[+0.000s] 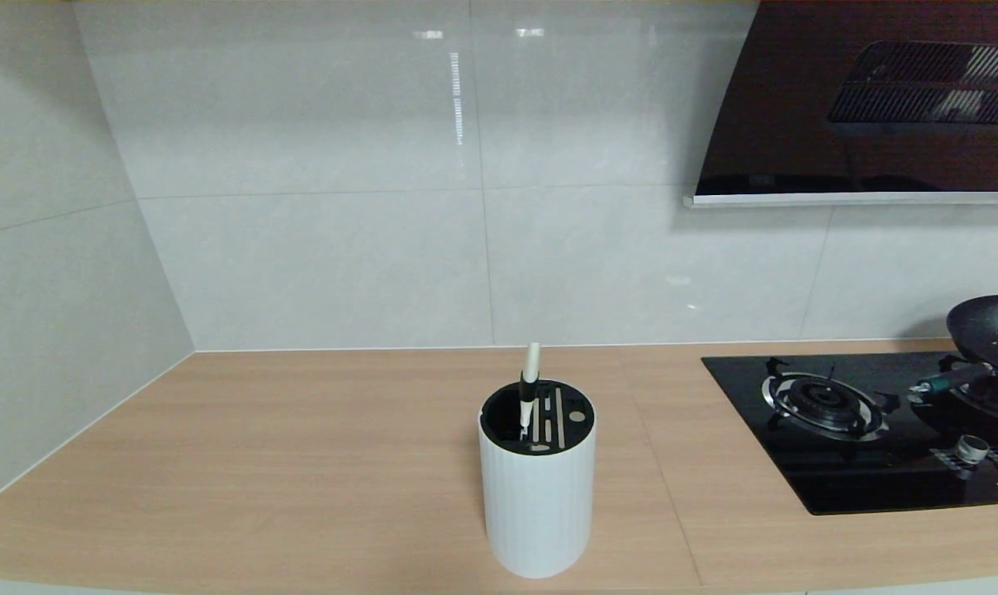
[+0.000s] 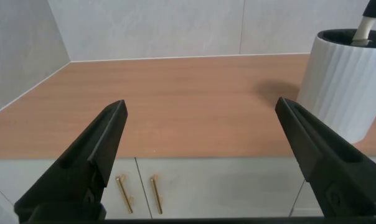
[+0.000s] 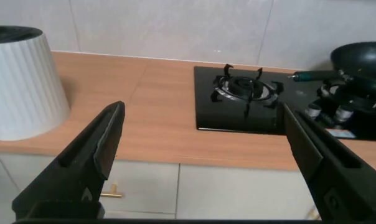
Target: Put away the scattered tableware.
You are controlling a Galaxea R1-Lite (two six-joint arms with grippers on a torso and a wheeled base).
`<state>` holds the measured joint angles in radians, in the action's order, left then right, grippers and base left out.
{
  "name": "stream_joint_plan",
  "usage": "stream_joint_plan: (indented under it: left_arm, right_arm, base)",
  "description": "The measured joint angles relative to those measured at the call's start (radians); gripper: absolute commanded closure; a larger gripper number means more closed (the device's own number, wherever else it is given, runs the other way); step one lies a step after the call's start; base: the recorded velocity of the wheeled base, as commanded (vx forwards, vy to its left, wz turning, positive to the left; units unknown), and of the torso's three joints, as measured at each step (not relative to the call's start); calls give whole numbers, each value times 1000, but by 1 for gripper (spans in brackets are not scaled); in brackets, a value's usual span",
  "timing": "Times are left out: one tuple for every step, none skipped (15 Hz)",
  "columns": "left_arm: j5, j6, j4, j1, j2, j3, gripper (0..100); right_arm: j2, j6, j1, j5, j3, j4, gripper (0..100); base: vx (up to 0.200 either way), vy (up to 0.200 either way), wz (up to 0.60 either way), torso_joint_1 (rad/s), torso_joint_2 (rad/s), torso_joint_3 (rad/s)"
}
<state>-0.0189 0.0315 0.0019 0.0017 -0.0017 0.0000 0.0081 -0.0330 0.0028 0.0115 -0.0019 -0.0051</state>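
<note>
One utensil [image 1: 529, 376] stands in the white ribbed holder [image 1: 537, 496]. Its long axis is close to upright, with the cream handle pointing up and the working end down in a slot on the left part of the black top. That top has about three long slots and a round hole.

There is one holder, and it sits on the wooden bench [image 1: 301, 463] near the front edge. To its left the bare wood runs out to the tiled corner. To its right a strip of wood separates it from the black hob [image 1: 871, 463], which has two burners and one dark pan [image 1: 990, 326] on the far one.

The left hand [image 2: 200, 107] is spread wide and holds nothing. It hangs in front of the bench edge, above two gold cupboard handles [image 2: 122, 193]. The right hand [image 3: 202, 111] is also wide and empty, low before the bench front, between the holder and the hob.
</note>
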Motion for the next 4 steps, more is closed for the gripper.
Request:
stream_joint_plan:
  left_arm:
    - [0,-1,0,0,0,0,0]
    - [0,-4,0,0,0,0,0]
    - [0,-6,0,0,0,0,0]
    - [-1,-10,0,0,0,0,0]
  right_arm:
    - [-2,3,-1,0,0,0,0]
    - [-3,4,-1,0,0,1,0]
    - [-4,4,-1,0,0,1,0]
    - [-5,4,-2,0,0,2,0]
  base:
    - [0,0,0,0,0,0]
    - [0,0,0,0,0,0]
    - [0,0,0,0,0,0]
    - [0,0,0,0,0,0]
